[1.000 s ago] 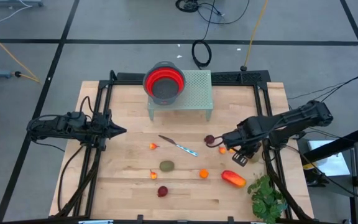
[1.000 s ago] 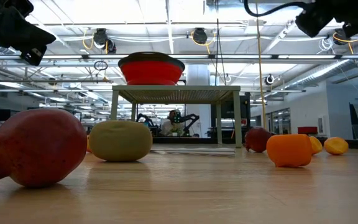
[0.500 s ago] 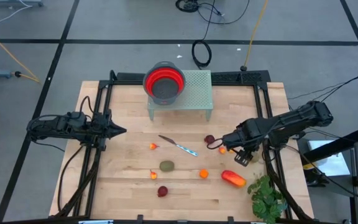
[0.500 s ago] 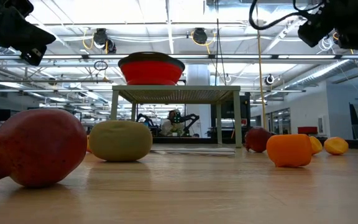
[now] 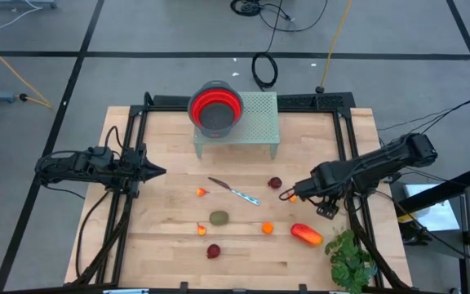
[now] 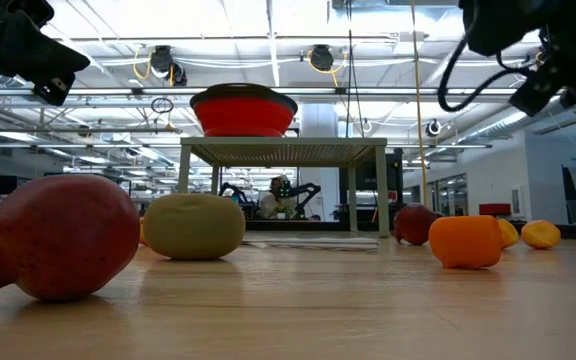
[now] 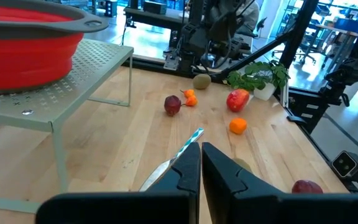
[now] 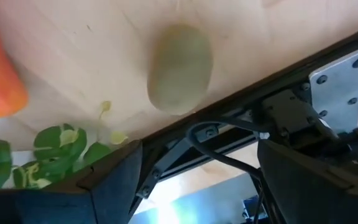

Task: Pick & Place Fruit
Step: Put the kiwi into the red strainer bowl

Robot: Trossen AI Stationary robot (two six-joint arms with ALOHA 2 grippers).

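Right end effector point(image 5: 294, 193) spread wide over fruit point(image 5: 287, 196); left end effector point(image 5: 160, 171) clenched, empty.

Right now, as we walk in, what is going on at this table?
The right gripper hangs open over the table's right side, above an olive-brown fruit near the leafy plant, holding nothing. The left gripper waits shut at the left edge. Other fruit pieces lie on the wood; the red bowl sits on the green rack.

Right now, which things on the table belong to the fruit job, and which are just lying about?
Job: dark red fruit, small orange fruit, olive-brown fruit, long red-orange fruit, red bowl.
Lying about: knife, leafy plant, green rack.
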